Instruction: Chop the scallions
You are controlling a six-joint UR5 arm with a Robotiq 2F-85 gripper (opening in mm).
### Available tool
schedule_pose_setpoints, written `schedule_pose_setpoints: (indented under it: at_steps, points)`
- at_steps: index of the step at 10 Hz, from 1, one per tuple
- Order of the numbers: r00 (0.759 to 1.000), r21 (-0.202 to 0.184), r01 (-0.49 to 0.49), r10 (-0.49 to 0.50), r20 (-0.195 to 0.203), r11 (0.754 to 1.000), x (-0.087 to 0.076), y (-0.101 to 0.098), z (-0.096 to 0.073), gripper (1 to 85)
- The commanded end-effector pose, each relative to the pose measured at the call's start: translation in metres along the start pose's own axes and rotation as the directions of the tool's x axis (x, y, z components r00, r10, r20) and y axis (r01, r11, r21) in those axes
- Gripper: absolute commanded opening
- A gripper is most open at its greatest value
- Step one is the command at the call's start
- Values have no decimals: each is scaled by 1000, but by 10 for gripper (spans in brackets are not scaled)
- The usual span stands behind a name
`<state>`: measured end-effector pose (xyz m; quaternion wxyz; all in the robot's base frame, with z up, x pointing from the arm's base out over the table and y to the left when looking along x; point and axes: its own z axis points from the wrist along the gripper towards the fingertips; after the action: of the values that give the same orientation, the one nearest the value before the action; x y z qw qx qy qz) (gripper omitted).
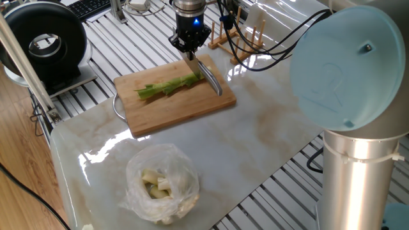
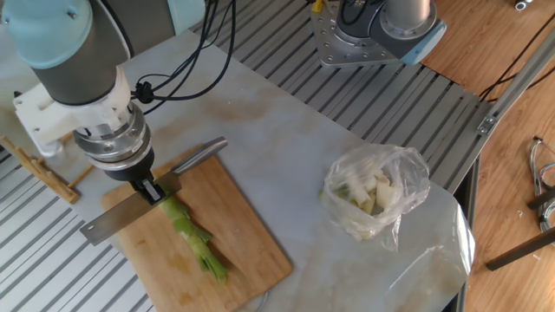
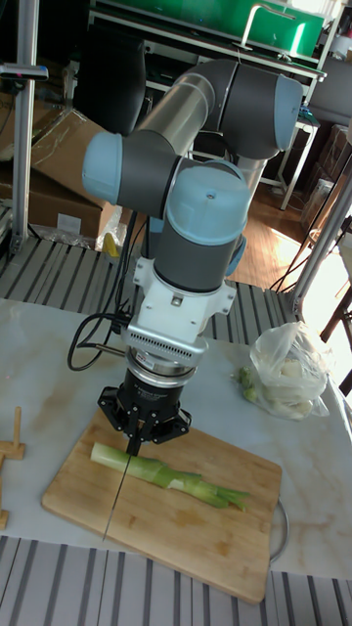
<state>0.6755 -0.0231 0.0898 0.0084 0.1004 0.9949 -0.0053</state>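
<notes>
Tall fixed view: a knife (image 3: 117,489) is gripped by the end effector (image 3: 137,442), blade set across the pale end of the scallions (image 3: 171,476), which are laid along the cutting board (image 3: 196,533).

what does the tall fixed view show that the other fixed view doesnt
Only the tall fixed view shows the arm's upper joints, the shelving and boxes behind it, and the knife edge-on as a thin line across the pale end of the scallion.

Only the other fixed view shows the knife's flat blade and handle and a second robot base.

Both show the end effector holding the knife, the cutting board, the bag of pale pieces and the marble table.
</notes>
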Motion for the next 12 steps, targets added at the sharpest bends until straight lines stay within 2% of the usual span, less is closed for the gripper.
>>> schedule_pose_setpoints:
  at_steps: [1,12]
  points:
    - [1000,-9,0,0,10,1000,-5,2,4,10]
    - [999,4,36,-36,36,999,-13,1,6,10]
